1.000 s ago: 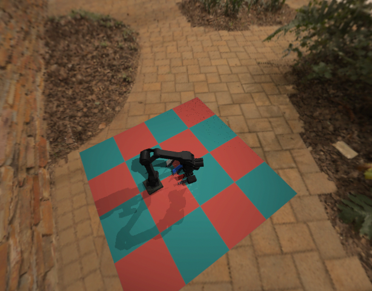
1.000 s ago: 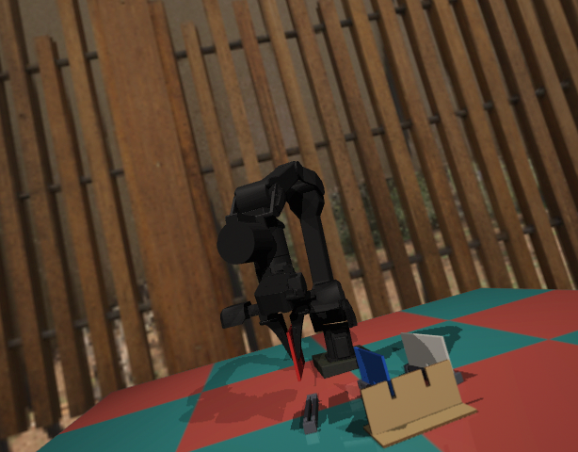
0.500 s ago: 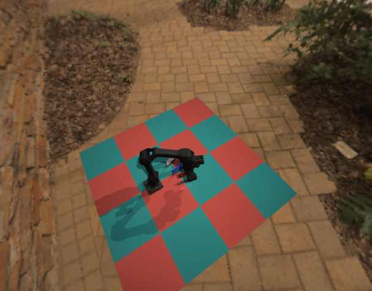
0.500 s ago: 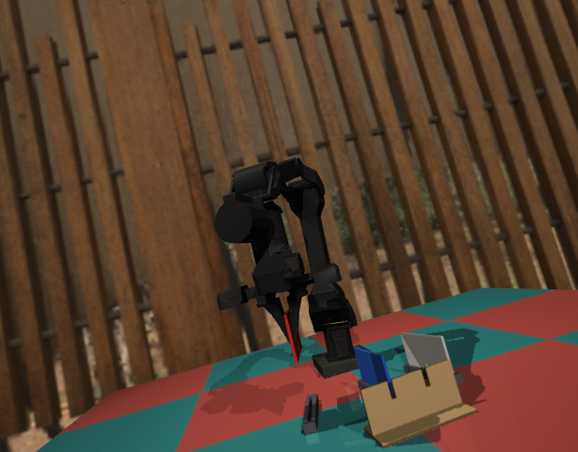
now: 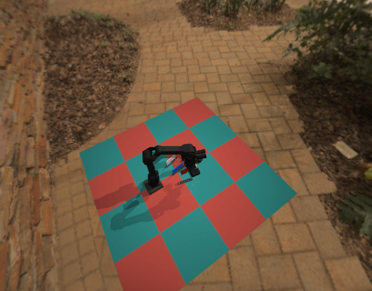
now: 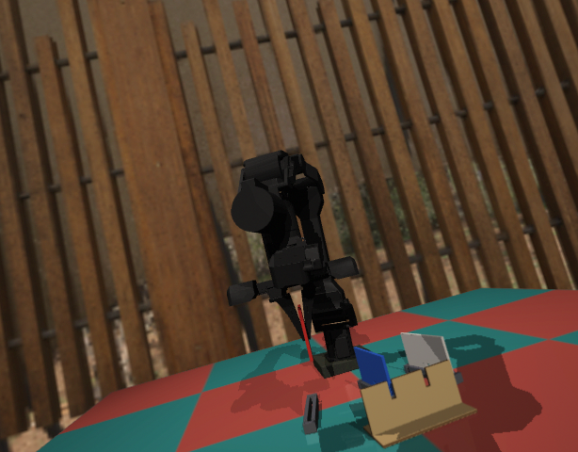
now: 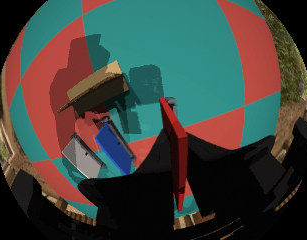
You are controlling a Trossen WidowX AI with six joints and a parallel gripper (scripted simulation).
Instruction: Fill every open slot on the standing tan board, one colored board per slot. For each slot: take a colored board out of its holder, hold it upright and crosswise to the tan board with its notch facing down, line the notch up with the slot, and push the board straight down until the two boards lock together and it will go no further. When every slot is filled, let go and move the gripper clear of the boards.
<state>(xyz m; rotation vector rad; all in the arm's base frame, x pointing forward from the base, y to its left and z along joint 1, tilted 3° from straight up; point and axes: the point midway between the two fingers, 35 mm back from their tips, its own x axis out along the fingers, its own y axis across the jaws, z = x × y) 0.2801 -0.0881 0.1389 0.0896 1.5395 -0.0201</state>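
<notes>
The gripper (image 5: 186,170) (image 6: 306,335) (image 7: 168,132) pinches the red board (image 5: 183,171) (image 6: 305,332) (image 7: 180,150), aloft left of the tan board (image 6: 415,396) (image 7: 100,85) in the exterior view. Step in hand: carrying it over. Next, probably: swing right, set it crosswise, notch down, above 1 of 2 open slots, then lower.

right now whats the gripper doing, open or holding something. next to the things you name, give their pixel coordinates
Gripper (image 5: 195,173) (image 6: 306,335) (image 7: 168,132): closed on the red board (image 6: 305,335) (image 7: 179,150), held above the mat.
</notes>
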